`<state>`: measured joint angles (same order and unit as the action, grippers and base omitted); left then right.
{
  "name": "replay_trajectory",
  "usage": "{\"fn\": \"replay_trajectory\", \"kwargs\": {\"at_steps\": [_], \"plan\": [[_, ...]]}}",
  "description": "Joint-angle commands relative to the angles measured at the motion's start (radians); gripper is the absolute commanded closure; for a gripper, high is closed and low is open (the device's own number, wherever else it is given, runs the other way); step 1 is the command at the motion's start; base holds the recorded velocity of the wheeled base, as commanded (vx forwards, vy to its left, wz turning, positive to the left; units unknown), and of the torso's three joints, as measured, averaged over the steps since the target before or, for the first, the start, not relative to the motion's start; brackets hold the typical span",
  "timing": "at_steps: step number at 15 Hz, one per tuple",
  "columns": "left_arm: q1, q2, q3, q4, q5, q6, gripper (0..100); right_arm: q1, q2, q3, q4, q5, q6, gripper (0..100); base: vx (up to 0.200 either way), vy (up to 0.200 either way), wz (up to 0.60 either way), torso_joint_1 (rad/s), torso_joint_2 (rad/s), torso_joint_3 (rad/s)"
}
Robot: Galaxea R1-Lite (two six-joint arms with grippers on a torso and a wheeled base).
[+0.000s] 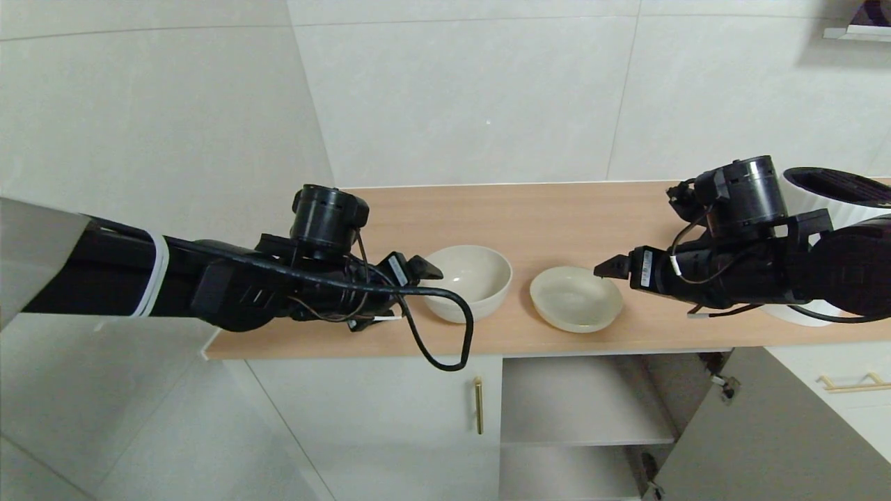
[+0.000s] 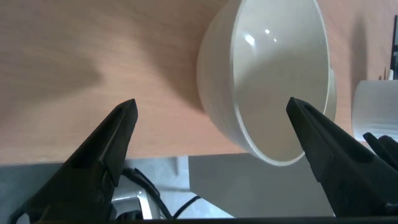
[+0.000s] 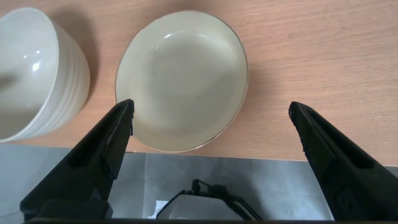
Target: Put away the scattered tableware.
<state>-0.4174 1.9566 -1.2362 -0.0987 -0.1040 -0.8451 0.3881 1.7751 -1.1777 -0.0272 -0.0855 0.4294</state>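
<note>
Left gripper (image 2: 212, 102) and right gripper (image 3: 211, 104), jaws apart on both, hover by two pale dishes near the table (image 1: 543, 216) front edge: one deep bowl (image 1: 468, 278), one shallow bowl (image 1: 576, 298) just beside it

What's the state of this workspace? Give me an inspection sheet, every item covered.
Surface: wooden countertop, no spills seen.
Job's things: deep white bowl and shallow dish, side by side near the front edge, apart.
Clutter: white ribbed container behind the right arm.
Grippers: left gripper open by the bowl; right gripper open by the dish.
Cables: black cable loops off the left wrist.
Surroundings: tiled wall; open cupboard below.
</note>
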Motion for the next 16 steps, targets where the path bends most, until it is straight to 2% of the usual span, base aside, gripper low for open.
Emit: {"fn": "replay_trajectory", "kwargs": {"at_steps": [1,5,6,16], "plan": [[-0.001,0.005,0.0,-0.004,0.0,0.0,0,0.002,-0.008,0.001,0.0,0.0,0.0,0,0.0,0.0,0.0,0.0,0.0,0.0],[-0.001,0.005,0.0,-0.004,0.001,0.001,0,0.005,-0.008,0.001,0.0,0.0,0.0,0,0.0,0.0,0.0,0.0,0.0,0.0],[-0.001,0.007,0.003,-0.004,0.001,0.003,100,0.005,-0.008,0.001,0.001,0.0,0.0,0,0.0,0.0,0.0,0.0,0.0,0.0],[-0.004,-0.038,0.017,-0.001,-0.005,0.003,100,0.008,0.004,0.001,0.001,-0.025,-0.008,0,0.0,0.0,0.0,0.0,0.0,0.0]]}}
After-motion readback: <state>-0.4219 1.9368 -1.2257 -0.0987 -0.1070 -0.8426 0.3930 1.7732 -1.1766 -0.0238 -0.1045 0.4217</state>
